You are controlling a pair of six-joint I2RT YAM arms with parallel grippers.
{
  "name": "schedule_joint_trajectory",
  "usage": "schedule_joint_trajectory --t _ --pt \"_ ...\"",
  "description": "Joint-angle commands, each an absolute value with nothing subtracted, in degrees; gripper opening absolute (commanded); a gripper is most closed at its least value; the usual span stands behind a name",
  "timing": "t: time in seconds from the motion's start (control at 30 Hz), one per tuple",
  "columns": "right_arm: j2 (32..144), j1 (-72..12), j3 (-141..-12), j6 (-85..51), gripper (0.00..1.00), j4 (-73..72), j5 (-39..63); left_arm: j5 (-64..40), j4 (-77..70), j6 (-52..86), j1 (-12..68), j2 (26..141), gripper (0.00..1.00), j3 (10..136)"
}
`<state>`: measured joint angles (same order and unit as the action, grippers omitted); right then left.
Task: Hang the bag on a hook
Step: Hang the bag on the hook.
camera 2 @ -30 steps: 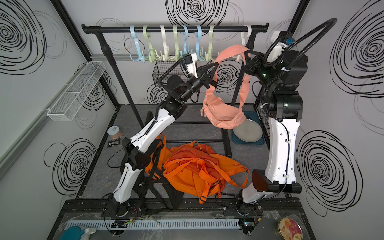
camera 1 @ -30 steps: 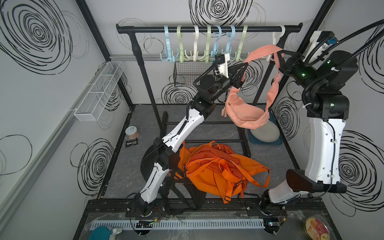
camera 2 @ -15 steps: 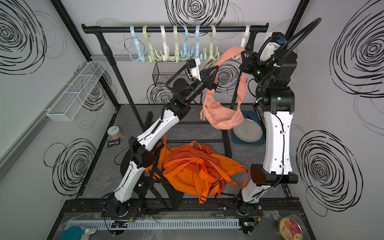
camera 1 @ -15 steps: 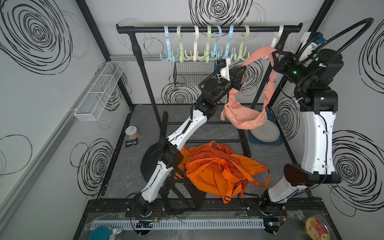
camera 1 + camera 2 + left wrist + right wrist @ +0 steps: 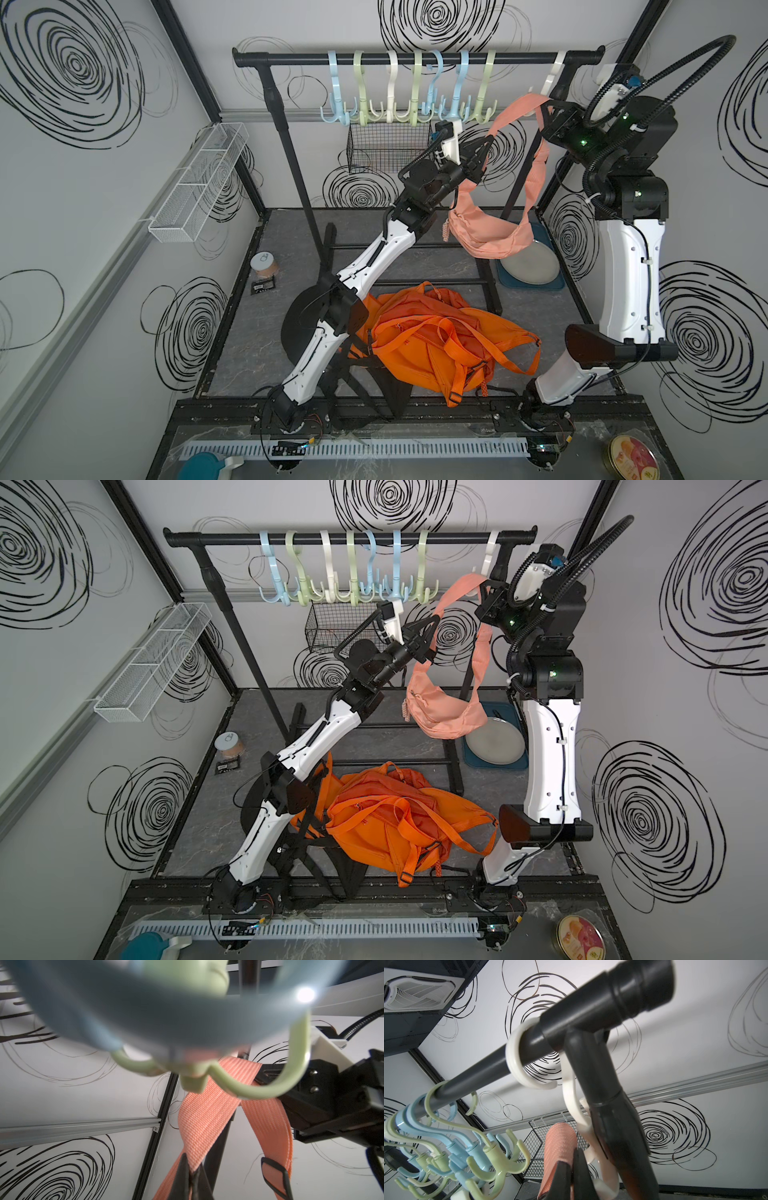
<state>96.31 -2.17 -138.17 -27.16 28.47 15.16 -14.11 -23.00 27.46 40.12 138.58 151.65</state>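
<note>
The bag [image 5: 490, 235] [image 5: 444, 717] is a salmon-pink waist pouch hanging in mid-air by its woven strap [image 5: 207, 1109] [image 5: 560, 1142]. Both grippers pinch that strap. My left gripper [image 5: 489, 141] [image 5: 434, 621] [image 5: 192, 1172] is shut on its left run, just under a pale green hook [image 5: 259, 1088]. My right gripper [image 5: 544, 110] [image 5: 484, 590] [image 5: 572, 1165] is shut on the strap's top fold. That fold sits right beside the lower prongs of the white hook [image 5: 555, 75] [image 5: 490, 550] [image 5: 571, 1093] at the right end of the black rail [image 5: 477, 1078].
Several blue, green and white hooks [image 5: 411, 87] crowd the rail's middle. The rail's right post [image 5: 608, 1105] stands close to my right gripper. A wire basket [image 5: 388, 147] hangs behind. On the floor lie an orange backpack [image 5: 436, 345], a plate on a blue tray [image 5: 530, 266] and a small round container [image 5: 264, 266].
My right arm has moved only a little, keeping the strap's top fold next to the white hook. My left gripper kept its grip and hardly moved.
</note>
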Motion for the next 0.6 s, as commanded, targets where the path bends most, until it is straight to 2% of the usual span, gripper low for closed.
schedule_joint_trajectory --t 0.0,0.1,0.3,0.57 --pt "95.3 -2.0 -141.9 -27.0 0.0 21.8 11.1 -18.3 -24.0 27.7 38.5 138.4 0.0 151.9" --pt "96.0 -2.0 -142.5 -27.1 0.0 22.0 10.2 -20.4 -24.5 29.8 38.0 138.3 0.0 151.1" --pt "96.7 -3.9 -142.2 -27.3 0.0 17.1 12.8 -18.4 -33.2 43.3 34.3 139.1 0.0 150.7" --pt "97.7 -4.4 -142.5 -23.7 0.0 20.4 5.2 -16.5 -25.6 34.9 36.5 138.6 0.0 150.6"
